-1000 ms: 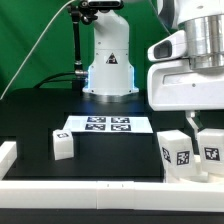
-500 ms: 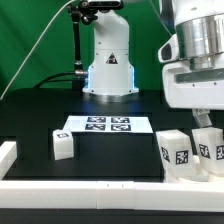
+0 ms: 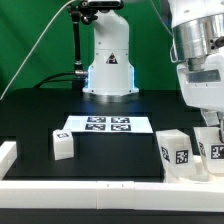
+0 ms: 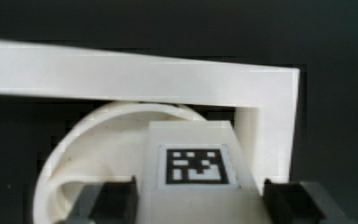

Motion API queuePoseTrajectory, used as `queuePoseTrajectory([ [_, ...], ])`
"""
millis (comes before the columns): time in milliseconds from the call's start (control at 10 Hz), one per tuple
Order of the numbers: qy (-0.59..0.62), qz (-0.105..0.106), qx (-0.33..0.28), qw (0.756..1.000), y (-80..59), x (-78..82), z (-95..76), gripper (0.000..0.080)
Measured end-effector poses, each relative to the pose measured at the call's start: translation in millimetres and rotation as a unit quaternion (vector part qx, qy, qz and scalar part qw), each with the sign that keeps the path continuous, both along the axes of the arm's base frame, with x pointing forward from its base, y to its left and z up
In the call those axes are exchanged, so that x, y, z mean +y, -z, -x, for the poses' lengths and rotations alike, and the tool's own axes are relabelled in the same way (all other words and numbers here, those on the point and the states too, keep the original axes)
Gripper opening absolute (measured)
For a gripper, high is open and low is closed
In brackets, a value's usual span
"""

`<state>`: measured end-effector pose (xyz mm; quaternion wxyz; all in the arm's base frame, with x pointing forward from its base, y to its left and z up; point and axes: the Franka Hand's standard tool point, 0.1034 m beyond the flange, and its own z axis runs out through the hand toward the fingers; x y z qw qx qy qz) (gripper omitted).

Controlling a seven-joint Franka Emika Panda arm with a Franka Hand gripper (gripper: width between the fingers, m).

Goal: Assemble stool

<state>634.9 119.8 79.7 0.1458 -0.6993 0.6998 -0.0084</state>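
I have the hand [image 4: 194,205] clenched on 1 leg [image 4: 194,160] just above the round seat [image 4: 96,150] by the corner rail [image 4: 176,80], so I should keep turning it to screw it into the seat.

You have 3 legs in the exterior view: 1 [image 3: 62,144] alone toward the exterior view's left, 1 [image 3: 177,153] at the right, 1 [image 3: 211,146] beside it. There is 1 seat [image 4: 91,160] and 1 marker board [image 3: 106,125].
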Motion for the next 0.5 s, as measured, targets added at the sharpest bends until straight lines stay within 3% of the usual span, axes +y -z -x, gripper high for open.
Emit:
queuePoseTrajectory([
  [500,0.110,-0.035,0.022,0.993,0.8,2.9,1.1,0.0338],
])
